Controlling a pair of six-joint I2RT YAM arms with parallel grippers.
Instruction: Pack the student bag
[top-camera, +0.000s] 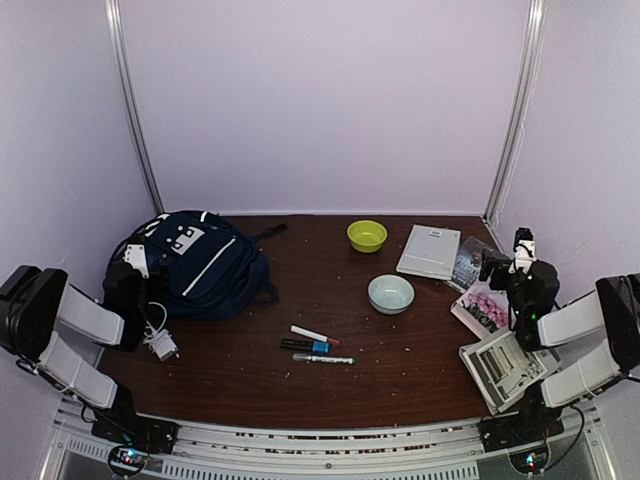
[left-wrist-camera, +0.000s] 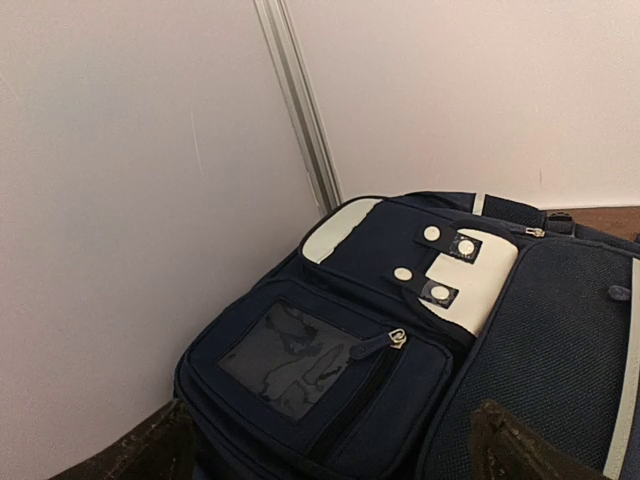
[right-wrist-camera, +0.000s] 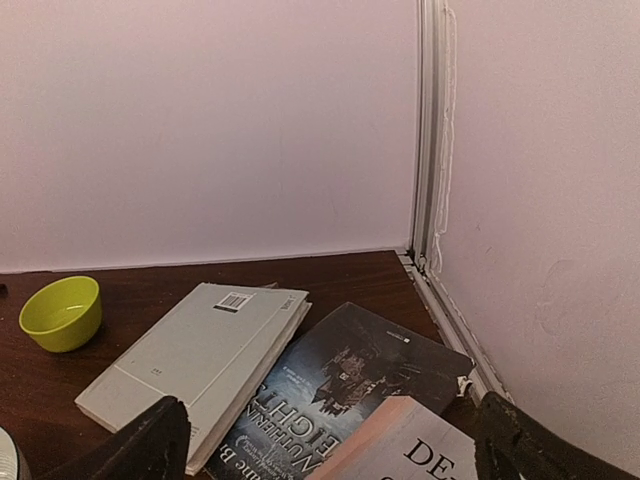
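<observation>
On the far left of the dark wooden table (top-camera: 400, 385), the backpack (top-camera: 200, 265) lies flat on its back by the wall, and we judge the packing not yet begun. Every loose item is outside it. Three markers (top-camera: 315, 346) lie side by side near the middle. A green bowl (top-camera: 367, 236) and a pale bowl (top-camera: 391, 293) stand right of centre. A grey book (top-camera: 429, 250), a dark book (right-wrist-camera: 350, 380) and a flowered book (top-camera: 485, 308) overlap along the right wall.

The left gripper (left-wrist-camera: 340, 455) hangs just over the near end of the bag, its jaws spread wide and gripping nothing. The right gripper (right-wrist-camera: 340, 450) hovers above the books, equally wide and equally empty.

The bag is soft navy cloth, rounded and slumped, with white stripes and a white patch (left-wrist-camera: 480, 275) crossed by two studded tabs. Its front pocket (left-wrist-camera: 320, 360) has a glossy clear window and a zip that looks shut. Whether the main zip is open we cannot tell. Both bowls are smooth, round and shallow. The books are flat, thin and stiff-cornered, the dark one glossy. The markers are slim cylinders that would roll easily.
</observation>
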